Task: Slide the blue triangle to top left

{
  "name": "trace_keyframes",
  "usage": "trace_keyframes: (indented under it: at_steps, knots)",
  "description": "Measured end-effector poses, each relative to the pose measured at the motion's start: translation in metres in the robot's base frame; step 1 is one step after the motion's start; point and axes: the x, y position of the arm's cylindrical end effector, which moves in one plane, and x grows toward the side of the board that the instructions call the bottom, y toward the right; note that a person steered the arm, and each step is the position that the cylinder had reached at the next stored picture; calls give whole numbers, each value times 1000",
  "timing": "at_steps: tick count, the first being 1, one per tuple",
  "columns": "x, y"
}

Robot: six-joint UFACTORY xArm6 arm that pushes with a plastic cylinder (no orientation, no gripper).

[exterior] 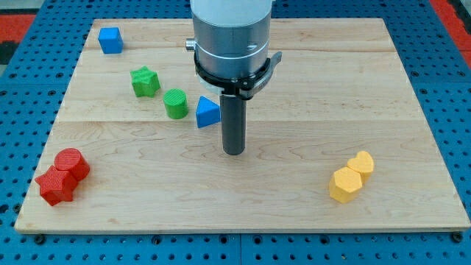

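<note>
Tip (233,152) bare, grasping nothing, right of and below blue triangle (207,112).
Two blue, two green, two red, two yellow blocks; triangle small, solid blue.

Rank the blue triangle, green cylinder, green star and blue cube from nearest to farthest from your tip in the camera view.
Measured from my tip:
1. Blue triangle, just up and to the view's left.
2. Green cylinder, left of the triangle.
3. Green star, further up-left.
4. Blue cube, near the board's top-left corner.
</note>
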Motion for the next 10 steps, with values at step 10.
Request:
trace_keyframes:
  at_steps: [10]
  knots:
    - [-168,-81]
